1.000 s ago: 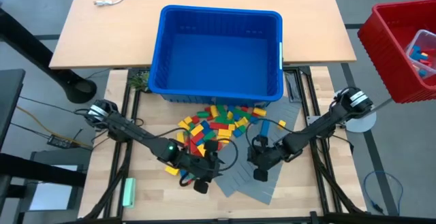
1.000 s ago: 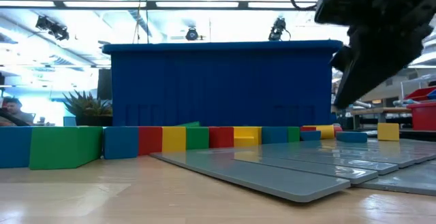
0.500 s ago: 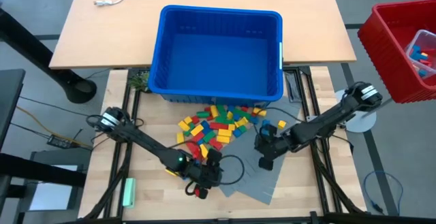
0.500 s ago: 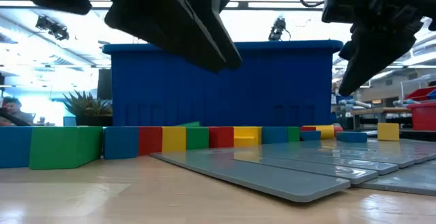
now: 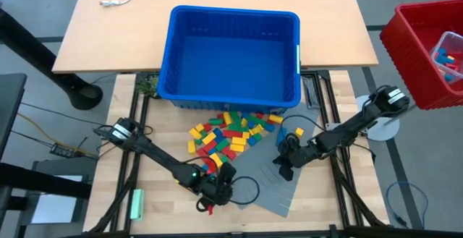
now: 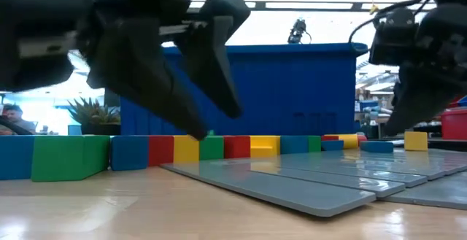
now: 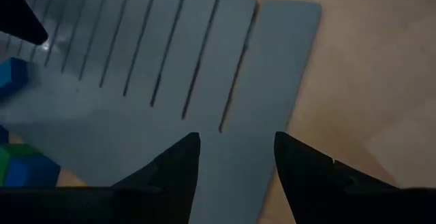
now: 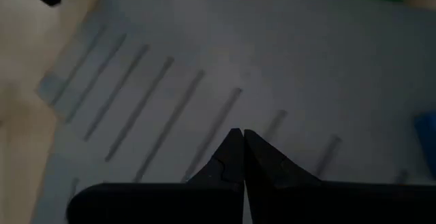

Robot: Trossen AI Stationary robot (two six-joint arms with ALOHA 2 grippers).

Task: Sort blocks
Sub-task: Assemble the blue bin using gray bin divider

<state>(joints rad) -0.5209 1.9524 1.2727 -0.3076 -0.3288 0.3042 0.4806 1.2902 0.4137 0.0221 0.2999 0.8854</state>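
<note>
Left claw (image 5: 215, 192) hovers spread and empty over the grey panels (image 5: 271, 187) near the counter's front edge; right claw (image 5: 283, 164) pinched together; blocks (image 5: 228, 131) heaped mid-counter before the blue bin (image 5: 230, 50) — best reach back, single one out

This is a robotics lab set in an open-plan office or workshop hall. Two dark robot arms are mounted on a black metal frame (image 5: 340, 187) around a pale wooden bench (image 5: 166, 194), with loose cables (image 5: 43, 133) trailing on the grey floor. The low view looks past the bench to long ceiling strip lights (image 6: 314, 5), ceiling-mounted cameras (image 6: 298, 30), a potted plant (image 6: 93, 112), and a seated person (image 6: 10, 117) at a distant desk.
</note>
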